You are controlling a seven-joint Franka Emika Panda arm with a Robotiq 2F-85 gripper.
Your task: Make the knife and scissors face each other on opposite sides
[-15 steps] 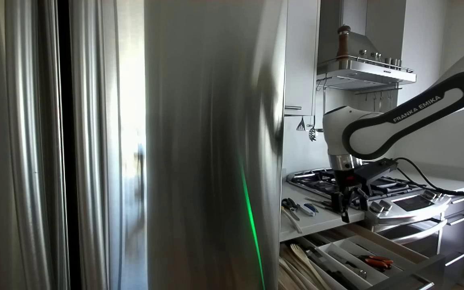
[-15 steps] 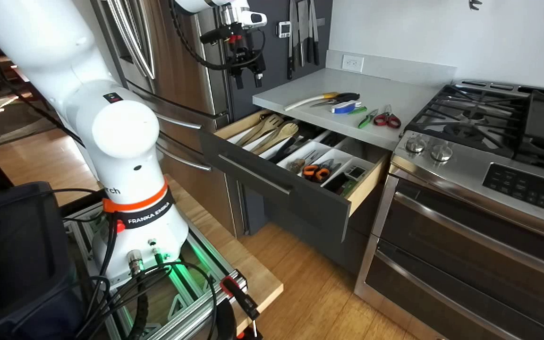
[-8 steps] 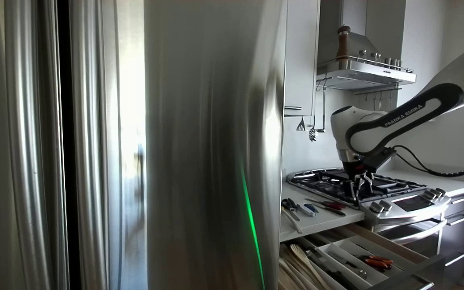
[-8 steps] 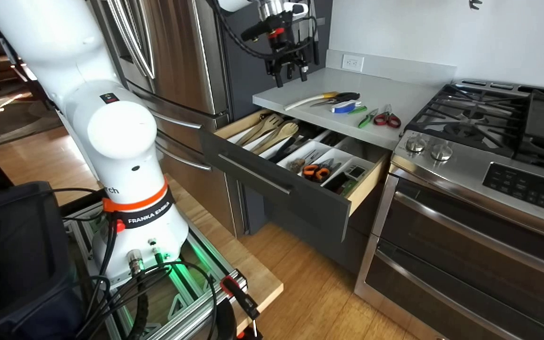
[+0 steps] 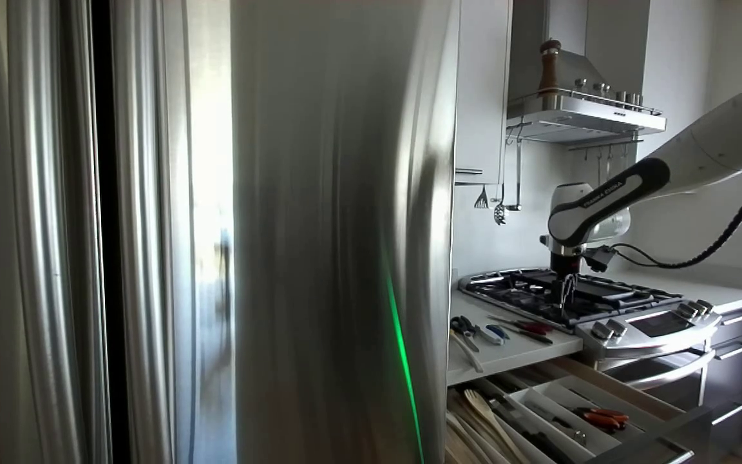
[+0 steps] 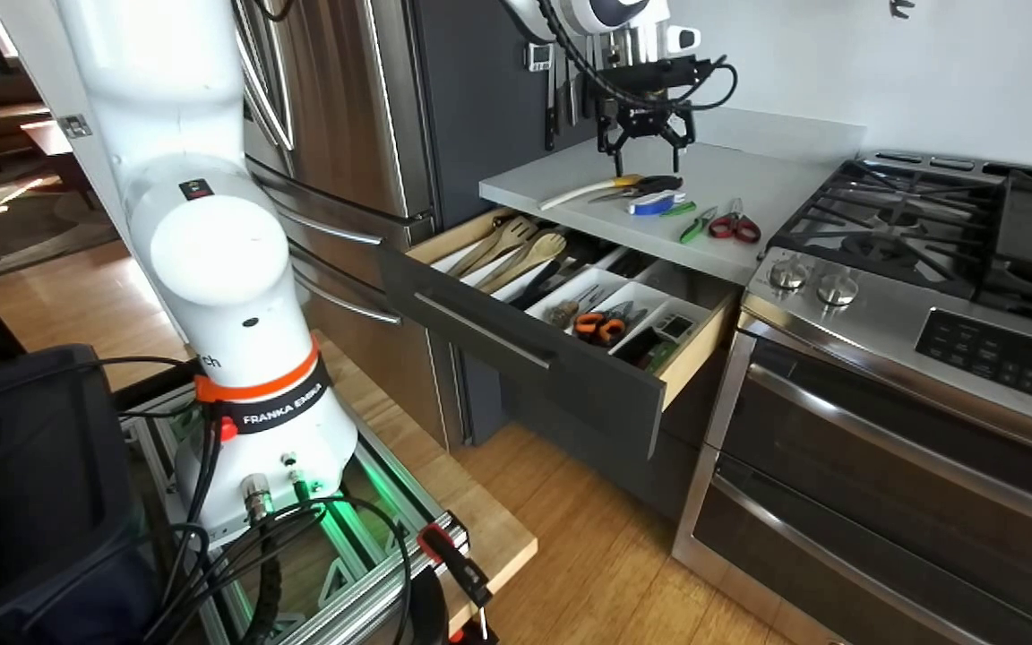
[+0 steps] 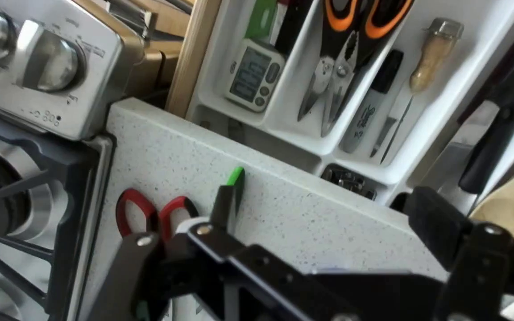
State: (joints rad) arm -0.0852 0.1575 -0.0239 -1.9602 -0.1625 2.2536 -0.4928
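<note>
A knife with a green-edged handle (image 6: 698,225) lies on the counter beside red-handled scissors (image 6: 735,226). In the wrist view the knife (image 7: 238,174) is partly hidden by a finger, and the scissors (image 7: 135,203) show their handles, with the blades mostly hidden. In an exterior view the scissors (image 5: 534,327) and the knife (image 5: 536,337) lie close together near the stove. My gripper (image 6: 648,167) is open and empty above the counter, fingers pointing down; in the wrist view its fingers (image 7: 328,203) are wide apart with only countertop between them. It also shows edge-on in an exterior view (image 5: 563,306).
An open drawer (image 6: 516,336) below the counter holds wooden spoons (image 6: 529,255) and orange-handled tools (image 6: 601,328). A yellow-handled tool (image 6: 583,190), black-handled tool (image 6: 657,184) and blue-white tool (image 6: 653,205) lie on the counter (image 6: 753,170). The stove (image 6: 892,224) and fridge (image 6: 346,107) flank it.
My gripper has moved from in front of the fridge to above the counter, and it has turned about its axis. The knife, scissors and drawer have not moved.
</note>
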